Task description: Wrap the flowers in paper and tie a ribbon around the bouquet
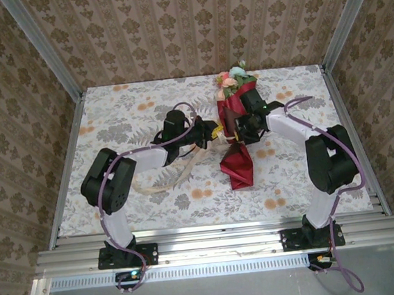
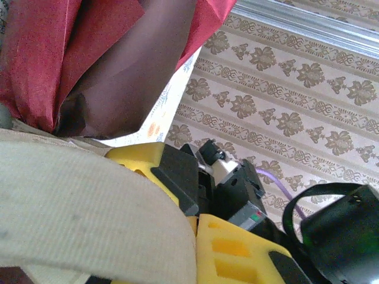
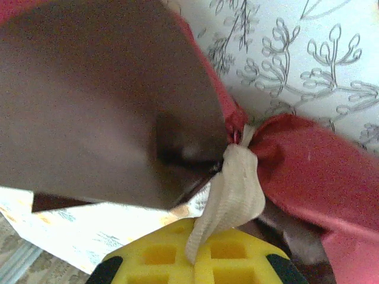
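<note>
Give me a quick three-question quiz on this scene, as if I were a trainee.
1. True or false: the flowers lie at the far end of the bouquet, away from the arm bases.
2. The ribbon is: A green, B beige, C blue?
3. From the top view, does the loose ribbon trail left or right of the bouquet?
Key: 1 true; 2 B; 3 left.

Soft, even light from above leaves only faint shadows around the paper [image 1: 239, 166]; in the wrist views the ribbon [image 2: 71, 213] nearest the lens is blurred, and the tablecloth [image 3: 308, 59] beside the paper glares pale.
</note>
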Motion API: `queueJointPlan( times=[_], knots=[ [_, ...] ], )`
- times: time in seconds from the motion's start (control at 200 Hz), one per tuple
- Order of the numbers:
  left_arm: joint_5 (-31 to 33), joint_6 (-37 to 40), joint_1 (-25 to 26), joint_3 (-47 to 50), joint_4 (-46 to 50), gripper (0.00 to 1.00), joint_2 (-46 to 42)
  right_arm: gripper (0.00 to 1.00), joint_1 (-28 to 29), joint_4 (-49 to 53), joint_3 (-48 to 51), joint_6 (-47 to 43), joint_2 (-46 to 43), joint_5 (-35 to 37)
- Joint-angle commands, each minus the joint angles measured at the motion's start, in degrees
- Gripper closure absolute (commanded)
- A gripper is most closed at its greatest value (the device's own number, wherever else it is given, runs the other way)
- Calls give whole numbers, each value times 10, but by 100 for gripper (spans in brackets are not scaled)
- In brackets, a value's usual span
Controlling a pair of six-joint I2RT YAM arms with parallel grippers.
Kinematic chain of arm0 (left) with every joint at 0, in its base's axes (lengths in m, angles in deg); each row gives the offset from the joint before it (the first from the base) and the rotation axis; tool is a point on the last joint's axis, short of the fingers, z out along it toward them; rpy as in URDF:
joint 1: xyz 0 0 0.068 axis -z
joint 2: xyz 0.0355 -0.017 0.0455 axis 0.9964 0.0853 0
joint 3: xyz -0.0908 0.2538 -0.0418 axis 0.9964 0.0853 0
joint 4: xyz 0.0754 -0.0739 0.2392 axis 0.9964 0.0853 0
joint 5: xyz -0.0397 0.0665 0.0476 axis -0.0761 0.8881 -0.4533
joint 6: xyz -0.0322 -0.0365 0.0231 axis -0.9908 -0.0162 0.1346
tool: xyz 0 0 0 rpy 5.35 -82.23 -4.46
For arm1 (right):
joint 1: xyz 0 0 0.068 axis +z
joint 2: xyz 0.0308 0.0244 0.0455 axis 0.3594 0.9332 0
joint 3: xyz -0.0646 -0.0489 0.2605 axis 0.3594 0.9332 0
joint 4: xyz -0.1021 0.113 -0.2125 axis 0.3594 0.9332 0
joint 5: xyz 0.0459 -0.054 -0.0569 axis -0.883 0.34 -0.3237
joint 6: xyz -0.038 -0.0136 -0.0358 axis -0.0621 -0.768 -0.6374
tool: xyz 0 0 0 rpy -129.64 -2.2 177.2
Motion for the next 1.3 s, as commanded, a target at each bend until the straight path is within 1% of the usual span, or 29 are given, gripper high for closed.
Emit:
queueJointPlan(
  times=[0.0, 0.265, 0.38, 0.46, 0.55, 0.635, 0.7, 0.75, 0.785, 0.84, 0.935, 1.075, 1.13, 1.255, 1.27, 1.295],
  knots=[
    [13, -10, 2, -14, -18, 100, 10, 100, -12, -52, 24, 30, -18, -7],
    [24, -24, -1, -12, -28, 100, 23, 100, -28, -206, 97, 101, -27, -16],
    [29, -36, -1, -8, -45, 100, 31, 100, -33, -249, 115, 119, -32, -11],
    [30, -40, -1, -6, -50, 100, 35, 99, -35, -258, 121, 122, -37, -5],
    [31, -41, -1, -8, -50, 100, 36, 90, -36, -270, 128, 123, -45, 3],
    [32, -43, -2, -7, -50, 100, 37, 73, -36, -261, 122, 99, -48, -3],
    [31, -45, -5, -8, -51, 100, 39, 64, -35, -223, 103, 42, -58, -7],
    [30, -48, -8, -7, -51, 100, 40, 57, -28, -163, 79, -25, -72, 1],
    [29, -49, -12, -6, -51, 100, 41, 55, -21, -118, 62, -77, -83, 14],
    [27, -54, -16, -5, -49, 100, 43, 53, 3, -52, 45, -141, -106, 38],
    [18, -67, -24, -7, -53, 100, 51, 52, 60, -5, 48, -236, -141, 74],
    [7, -95, -36, -8, -61, 100, 63, 53, 160, -9, 88, -324, -157, 80],
    [1, -105, -42, -7, -61, 100, 65, 53, 209, -33, 96, -353, -142, 71],
    [-9, -121, -56, -8, -59, 100, 74, 51, 279, -28, 52, -393, -75, 66],
    [-24, -124, -57, -9, -59, 100, 76, 50, 286, -26, 42, -395, -63, 68],
    [-31, -127, -60, -11, -59, 100, 79, 49, 296, -23, 31, -396, -46, 72]
  ],
)
